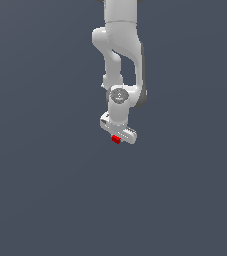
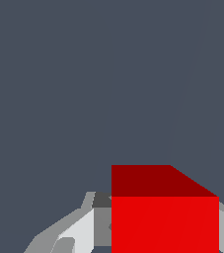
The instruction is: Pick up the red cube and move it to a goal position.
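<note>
My gripper (image 1: pixel 117 139) holds the red cube (image 1: pixel 116 139) clamped between closed jaws; transport step. Next: carry it to the goal, unseen here.

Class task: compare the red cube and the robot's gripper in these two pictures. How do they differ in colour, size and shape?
Colour: the red cube is bright red; the gripper is white and grey.
Size: in the exterior view the cube is far smaller than the gripper.
Shape: the cube is a plain flat-faced block; the gripper is a wider body with ridged parts.
Shared: both sit together at the arm's tip.
</note>
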Controlling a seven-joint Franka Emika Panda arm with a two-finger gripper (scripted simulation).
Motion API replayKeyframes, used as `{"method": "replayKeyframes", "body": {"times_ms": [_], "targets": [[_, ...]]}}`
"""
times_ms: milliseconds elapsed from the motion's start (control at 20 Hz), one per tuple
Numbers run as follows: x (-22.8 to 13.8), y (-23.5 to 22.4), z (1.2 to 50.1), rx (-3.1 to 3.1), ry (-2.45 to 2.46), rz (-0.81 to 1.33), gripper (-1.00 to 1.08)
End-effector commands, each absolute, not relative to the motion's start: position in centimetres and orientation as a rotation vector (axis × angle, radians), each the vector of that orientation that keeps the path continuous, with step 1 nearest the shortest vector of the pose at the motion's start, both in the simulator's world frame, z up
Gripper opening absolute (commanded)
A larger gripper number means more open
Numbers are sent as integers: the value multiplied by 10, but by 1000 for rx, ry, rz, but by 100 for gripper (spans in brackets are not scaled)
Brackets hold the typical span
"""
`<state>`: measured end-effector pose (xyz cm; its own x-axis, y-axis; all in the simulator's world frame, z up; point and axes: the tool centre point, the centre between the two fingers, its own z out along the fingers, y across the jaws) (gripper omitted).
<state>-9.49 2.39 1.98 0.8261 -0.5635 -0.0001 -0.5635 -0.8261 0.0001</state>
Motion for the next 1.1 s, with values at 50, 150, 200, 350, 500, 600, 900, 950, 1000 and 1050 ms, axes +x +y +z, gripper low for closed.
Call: {"method": "replayKeyframes", "body": {"times_ms": [50,150,200,350,500,600,900,950,1000,1050], "targets": [[-95,24,20,3002,-925,0,-100],[-95,24,20,3002,-925,0,-100],[-95,24,20,3002,-925,0,-100],[-95,24,20,3002,-925,-1,-100],[-93,24,21,3002,-925,-1,-100],[-90,24,22,3002,-925,-1,-100],[-70,23,31,3002,-925,-1,-100],[-65,23,33,3002,-925,0,-100],[-60,23,35,3002,-925,0,-100],[-55,23,38,3002,-925,0,-100]]}}
